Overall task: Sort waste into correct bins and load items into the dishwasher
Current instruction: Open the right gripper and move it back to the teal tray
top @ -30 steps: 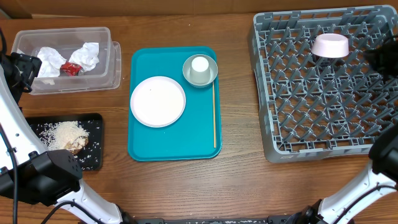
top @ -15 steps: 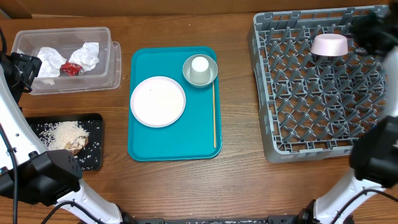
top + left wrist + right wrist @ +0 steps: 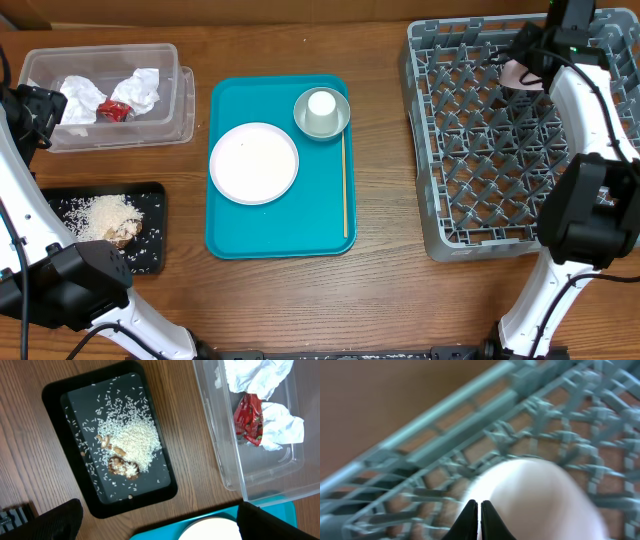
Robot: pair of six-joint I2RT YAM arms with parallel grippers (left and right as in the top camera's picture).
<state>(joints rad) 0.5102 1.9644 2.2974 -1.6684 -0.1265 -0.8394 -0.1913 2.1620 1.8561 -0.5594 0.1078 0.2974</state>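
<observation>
A pale bowl [image 3: 514,73] rests upside down at the back of the grey dish rack [image 3: 500,170]. My right gripper [image 3: 540,52] hangs over it and hides most of it. In the right wrist view the bowl [image 3: 540,500] looks blurred, and the right gripper [image 3: 479,506] stands shut just in front of it, with nothing seen between the tips. The large plate [image 3: 254,163] and the white cup [image 3: 321,104] on the smaller plate [image 3: 337,123] sit on the teal tray [image 3: 225,230]. My left gripper [image 3: 160,525] is open, above the table between the black tray [image 3: 50,395] and the clear tub.
The clear tub [image 3: 180,110] at the back left holds white napkins [image 3: 140,90] and a red wrapper [image 3: 113,111]. The black tray [image 3: 155,200] carries rice and brown scraps [image 3: 105,215]. A thin wooden stick [image 3: 344,185] lies along the teal tray's right side.
My right arm has swung in from the right edge to above the bowl in the rack, covering much of it. The left arm and the other things have not moved.
</observation>
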